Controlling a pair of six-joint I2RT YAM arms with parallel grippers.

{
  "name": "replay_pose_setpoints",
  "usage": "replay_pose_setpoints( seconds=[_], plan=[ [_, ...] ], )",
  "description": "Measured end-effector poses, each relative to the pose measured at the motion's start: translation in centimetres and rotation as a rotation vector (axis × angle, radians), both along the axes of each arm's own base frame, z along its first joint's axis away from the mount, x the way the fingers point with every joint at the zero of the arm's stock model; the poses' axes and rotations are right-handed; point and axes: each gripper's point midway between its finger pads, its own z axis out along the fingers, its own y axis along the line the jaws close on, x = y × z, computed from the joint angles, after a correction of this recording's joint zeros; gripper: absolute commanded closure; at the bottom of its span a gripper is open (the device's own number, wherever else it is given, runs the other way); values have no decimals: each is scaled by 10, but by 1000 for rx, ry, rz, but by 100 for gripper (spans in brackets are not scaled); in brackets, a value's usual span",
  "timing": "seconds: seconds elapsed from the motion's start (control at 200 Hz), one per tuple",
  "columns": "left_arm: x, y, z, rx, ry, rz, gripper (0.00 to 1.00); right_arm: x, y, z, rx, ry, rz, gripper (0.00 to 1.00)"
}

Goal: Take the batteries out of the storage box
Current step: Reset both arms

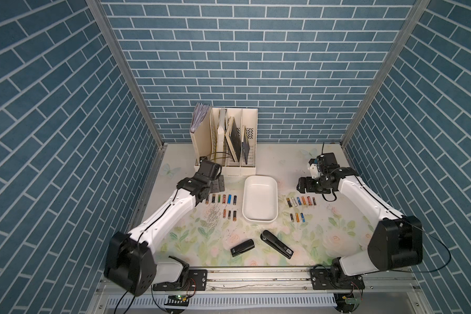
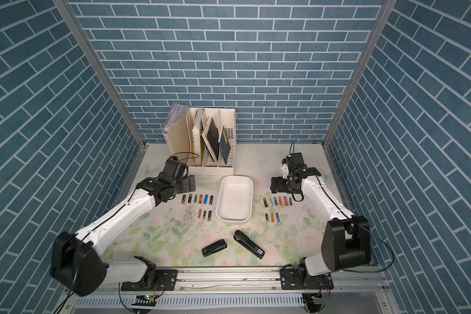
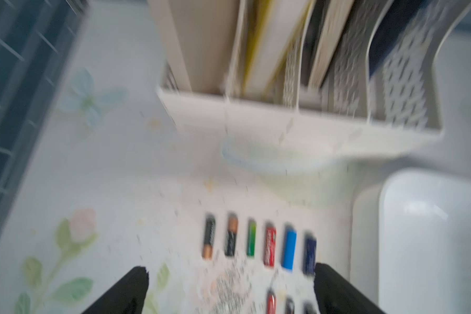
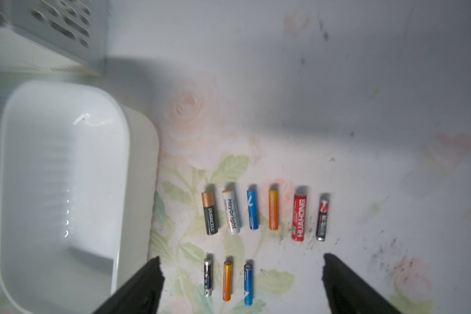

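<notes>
The white storage box [image 1: 260,198] [image 2: 235,198] stands mid-table, and nothing shows inside it. Batteries lie on the table in two short rows on each side of it, left group [image 1: 223,199] [image 2: 199,199] and right group [image 1: 301,201] [image 2: 276,201]. My left gripper [image 1: 218,186] [image 3: 230,282] hovers behind the left group, open and holding nothing; its wrist view is motion-blurred. Behind the right group hangs my right gripper [image 1: 303,186] [image 4: 241,271], open too, with several batteries [image 4: 273,209] on the table below it and the storage box [image 4: 60,176] beside them.
A cream file holder [image 1: 225,141] [image 3: 283,119] with books stands at the back, close to the left gripper. Two black staplers [image 1: 242,247] [image 1: 276,243] lie near the front. A scatter of loose staples [image 1: 212,214] lies left of the batteries.
</notes>
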Motion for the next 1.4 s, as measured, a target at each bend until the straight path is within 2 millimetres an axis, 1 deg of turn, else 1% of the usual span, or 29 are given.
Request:
replay_pose_setpoints(
  seconds=[0.02, 0.045, 0.06, 0.085, 0.135, 0.16, 0.19, 0.235, 0.265, 0.315, 0.375, 0.42, 0.475, 0.545, 0.66, 0.765, 0.815, 0.895, 0.95, 1.005, 1.045, 1.09, 1.135, 1.18, 1.27, 1.4],
  plan=[
    [-1, 10, 9, 3, -59, 28, 0, 2, -1, 9, 4, -48, -8, 0],
    [-2, 22, 15, 9, -122, 58, 0, 4, -3, 18, 4, -94, -15, 0],
    [-3, 28, 18, 11, -159, 77, 0, 5, -5, 23, 3, -124, -22, 0],
    [-6, 40, 18, 24, -207, 107, 0, 6, -8, 30, 0, -174, -36, 0],
    [-11, 60, 10, 47, -274, 155, 0, 8, -15, 38, -12, -267, -67, 0],
    [-13, 69, 1, 57, -291, 174, 0, 8, -20, 39, -22, -302, -85, 0],
    [-14, 79, -14, 75, -294, 191, 0, 9, -26, 36, -37, -340, -111, 0],
    [-15, 91, -39, 101, -274, 208, 0, 9, -34, 25, -61, -387, -147, 0],
    [-15, 96, -56, 120, -247, 210, 0, 8, -40, 14, -79, -410, -170, 0],
    [-16, 103, -83, 160, -198, 208, 0, 5, -50, -10, -111, -428, -204, 0],
    [-15, 106, -102, 184, -181, 194, 0, -2, -60, -35, -151, -434, -233, 0],
    [-13, 106, -108, 190, -194, 180, 0, -6, -67, -49, -182, -443, -253, 0],
    [-10, 105, -107, 192, -241, 175, 0, -7, -75, -55, -213, -478, -284, 0],
    [-1, 104, -101, 202, -300, 168, 0, -2, -84, -51, -248, -553, -318, 0],
    [19, 100, -94, 229, -354, 144, 0, 6, -91, -48, -290, -654, -341, 0],
    [27, 98, -87, 231, -407, 127, 0, 9, -95, -58, -311, -692, -340, 0],
    [28, 100, -83, 229, -428, 125, 0, 14, -95, -61, -326, -704, -326, 0],
    [28, 102, -77, 212, -469, 120, 0, 22, -95, -56, -339, -755, -319, 0],
    [20, 107, -75, 200, -514, 126, 0, 27, -98, -53, -330, -789, -326, 0],
    [7, 110, -84, 201, -508, 129, 0, 26, -105, -49, -316, -817, -341, 0],
    [3, 110, -90, 202, -499, 127, 0, 23, -113, -46, -303, -854, -361, 0],
    [3, 110, -92, 202, -491, 122, 0, 18, -119, -48, -301, -862, -373, 0],
    [6, 109, -89, 197, -503, 119, 0, 16, -122, -52, -302, -857, -379, 0],
    [8, 109, -86, 194, -515, 121, 0, 17, -121, -53, -296, -853, -370, 0],
    [10, 108, -79, 187, -541, 122, 0, 20, -118, -47, -279, -881, -361, 0],
    [11, 108, -77, 183, -548, 121, 0, 22, -115, -43, -266, -898, -351, 0]
  ],
)
